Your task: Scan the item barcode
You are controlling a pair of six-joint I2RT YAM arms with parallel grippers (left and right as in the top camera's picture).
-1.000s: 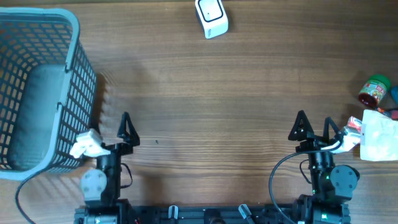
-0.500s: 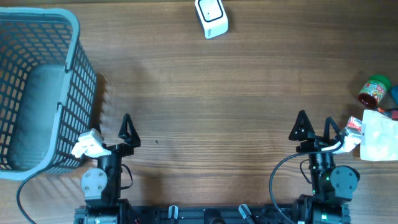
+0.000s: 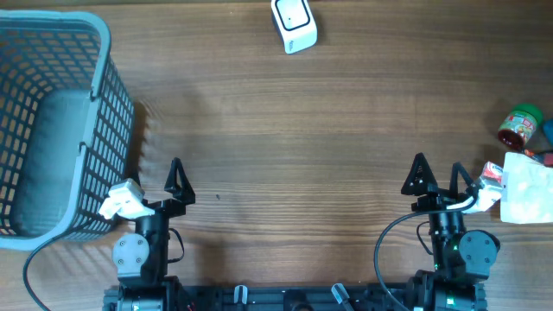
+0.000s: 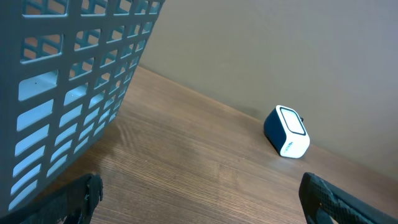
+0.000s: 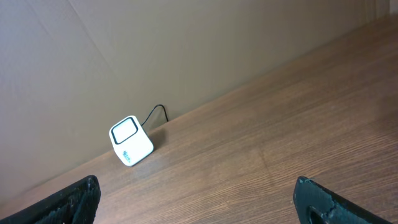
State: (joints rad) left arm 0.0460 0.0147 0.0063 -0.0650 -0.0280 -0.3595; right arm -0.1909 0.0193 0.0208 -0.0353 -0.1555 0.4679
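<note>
The white barcode scanner (image 3: pixel 294 24) stands at the table's far edge, also seen in the left wrist view (image 4: pixel 286 130) and the right wrist view (image 5: pixel 131 141). Items lie at the right edge: a red jar with a green lid (image 3: pixel 520 126) and a white pouch (image 3: pixel 527 190). My left gripper (image 3: pixel 149 183) rests near the front left beside the basket, open and empty (image 4: pixel 202 202). My right gripper (image 3: pixel 438 177) sits near the front right, just left of the pouch, open with nothing between its fingers (image 5: pixel 196 202).
A tall grey-blue mesh basket (image 3: pixel 52 121) fills the left side, its wall close to the left gripper (image 4: pixel 68 81). A blue object (image 3: pixel 548 131) peeks in at the right edge behind the jar. A cable runs from the scanner along the back wall.
The left arm sank very slightly at first and has been still since. The right arm and all the objects are unchanged.
</note>
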